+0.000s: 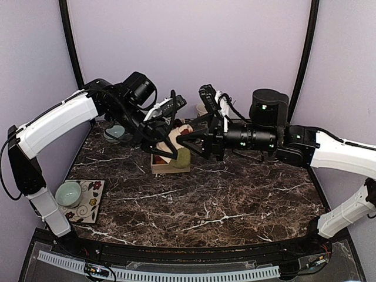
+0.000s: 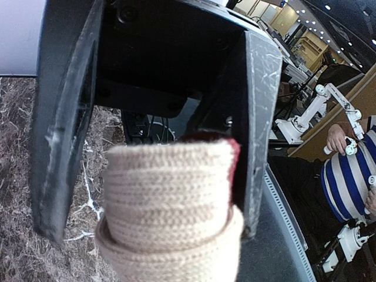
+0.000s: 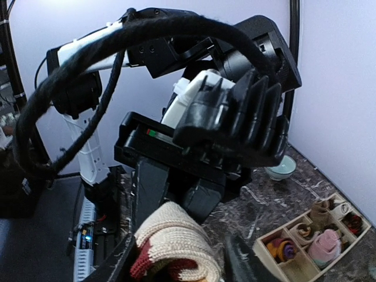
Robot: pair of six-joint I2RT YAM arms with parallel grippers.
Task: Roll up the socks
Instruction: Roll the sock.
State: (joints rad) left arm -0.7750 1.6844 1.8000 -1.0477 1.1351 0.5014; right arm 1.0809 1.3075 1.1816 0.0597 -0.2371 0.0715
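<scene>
A rolled beige sock (image 2: 170, 200) with a reddish-brown patch hangs above the table, and my left gripper (image 2: 153, 232) is shut on it. In the top view the roll (image 1: 174, 141) sits where the two arms meet, over a wooden box (image 1: 160, 168). My right gripper (image 3: 176, 271) comes at the same roll (image 3: 176, 241) from the other side. Its jaws stand on either side of the roll: the left finger (image 3: 114, 264) lies against it and the right finger (image 3: 241, 264) is a little apart. A striped rolled sock (image 3: 282, 249) lies in one compartment of the box.
The compartment box (image 3: 267, 258) also holds a pink bundle (image 3: 326, 244) and small brown bundles (image 3: 320, 211). A teal bowl (image 1: 116, 133) stands behind the left arm. Another bowl (image 1: 69, 192) rests on a flowered mat (image 1: 94, 202) at the front left.
</scene>
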